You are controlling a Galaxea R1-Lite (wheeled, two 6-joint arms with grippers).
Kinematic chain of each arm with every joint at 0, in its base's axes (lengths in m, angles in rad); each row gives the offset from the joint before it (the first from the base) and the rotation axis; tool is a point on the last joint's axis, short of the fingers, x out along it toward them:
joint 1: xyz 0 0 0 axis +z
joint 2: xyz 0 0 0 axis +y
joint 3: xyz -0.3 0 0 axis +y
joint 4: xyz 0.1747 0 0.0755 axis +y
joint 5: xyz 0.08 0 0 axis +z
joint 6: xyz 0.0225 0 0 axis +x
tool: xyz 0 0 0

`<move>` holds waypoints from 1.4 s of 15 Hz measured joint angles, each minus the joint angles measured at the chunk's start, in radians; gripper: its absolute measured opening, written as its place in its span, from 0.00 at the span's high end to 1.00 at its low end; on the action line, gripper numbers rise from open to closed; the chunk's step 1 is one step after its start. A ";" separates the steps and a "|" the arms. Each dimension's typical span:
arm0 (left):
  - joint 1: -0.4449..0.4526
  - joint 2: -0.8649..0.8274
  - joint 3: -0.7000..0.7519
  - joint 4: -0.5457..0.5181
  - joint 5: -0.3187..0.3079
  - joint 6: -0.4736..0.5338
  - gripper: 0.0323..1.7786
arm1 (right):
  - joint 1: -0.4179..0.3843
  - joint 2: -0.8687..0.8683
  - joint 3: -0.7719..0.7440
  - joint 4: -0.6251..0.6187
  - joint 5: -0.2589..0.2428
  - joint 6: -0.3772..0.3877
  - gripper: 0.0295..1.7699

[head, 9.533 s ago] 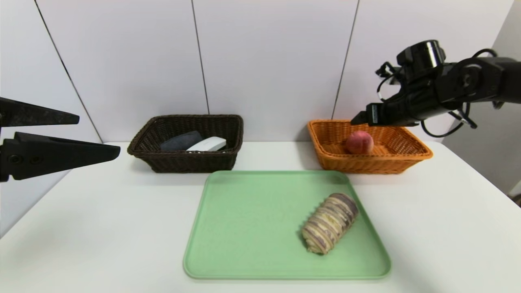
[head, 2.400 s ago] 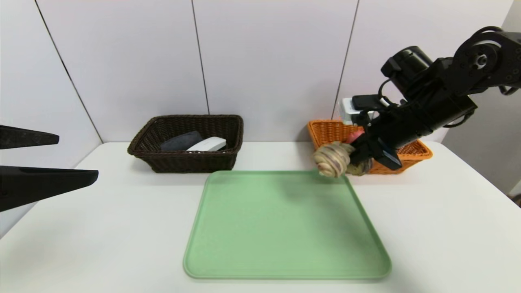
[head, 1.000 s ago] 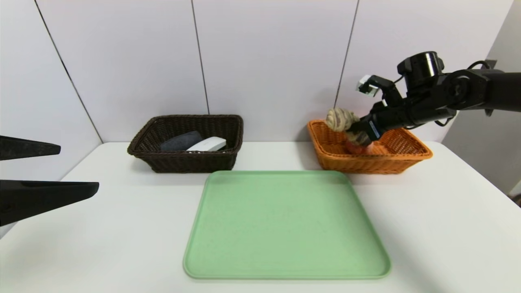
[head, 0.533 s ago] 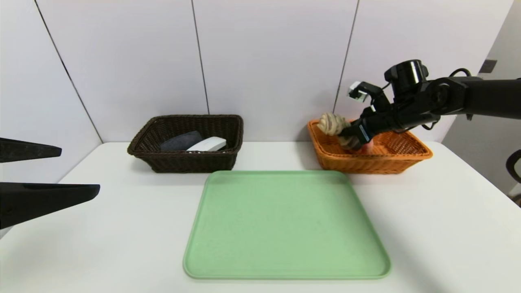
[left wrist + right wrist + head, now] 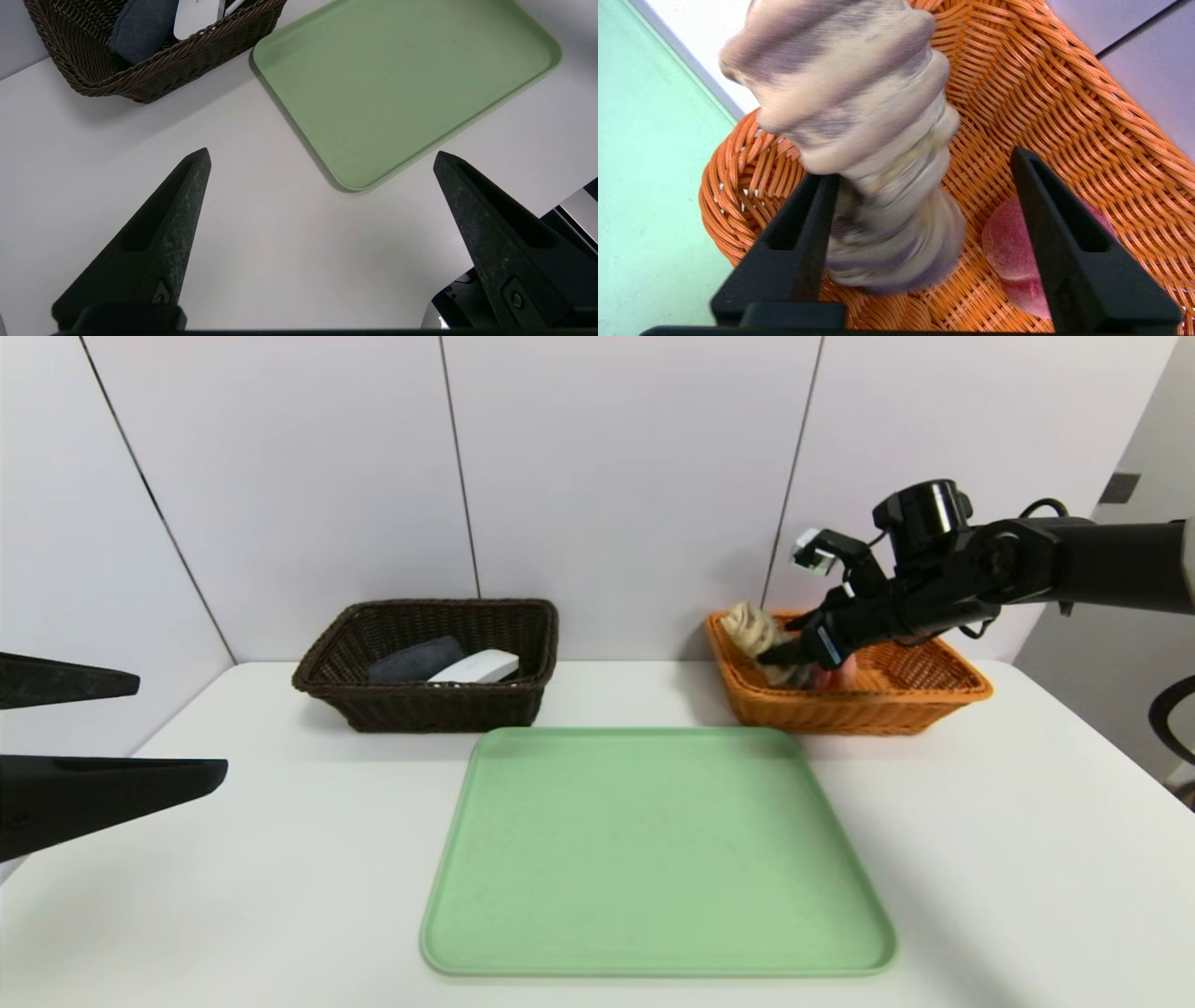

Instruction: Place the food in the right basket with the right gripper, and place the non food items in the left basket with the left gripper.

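Observation:
My right gripper (image 5: 777, 658) hangs over the left end of the orange-tan right basket (image 5: 896, 702), jaws open. The striped bread roll (image 5: 750, 627) stands tilted inside the basket, loose between the jaws. In the right wrist view the roll (image 5: 859, 116) is blurred and rests against one finger, with a gap to the other finger. The pink peach (image 5: 1008, 242) lies on the basket floor (image 5: 1064, 107) beside it. My left gripper (image 5: 182, 726) is parked open at the far left. The dark brown left basket (image 5: 420, 709) holds the grey cloth (image 5: 411, 660) and the white block (image 5: 476, 665).
An empty green tray (image 5: 653, 859) lies in the middle of the white table, in front of both baskets. In the left wrist view the tray (image 5: 397, 84) and the dark basket (image 5: 154, 79) lie beyond my open left fingers. A white panelled wall stands close behind the baskets.
My right gripper has lowered into the orange basket and opened its jaws. The bread roll has come free and dropped toward the basket floor. The left arm has moved only slightly.

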 joint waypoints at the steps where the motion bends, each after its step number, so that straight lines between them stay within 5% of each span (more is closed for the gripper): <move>1: 0.000 0.000 0.000 0.000 0.000 0.000 0.05 | -0.002 0.001 -0.001 0.000 -0.001 0.000 0.25; 12: 0.001 -0.009 -0.002 -0.001 0.004 0.000 0.05 | -0.050 -0.081 -0.002 0.010 0.000 0.101 0.09; 17: 0.023 -0.015 -0.002 -0.045 0.011 -0.044 0.05 | -0.057 -0.284 0.224 0.014 -0.008 0.200 0.06; 21: 0.033 -0.020 -0.002 -0.050 0.088 -0.051 0.05 | -0.061 -0.536 0.485 0.012 -0.084 0.277 0.05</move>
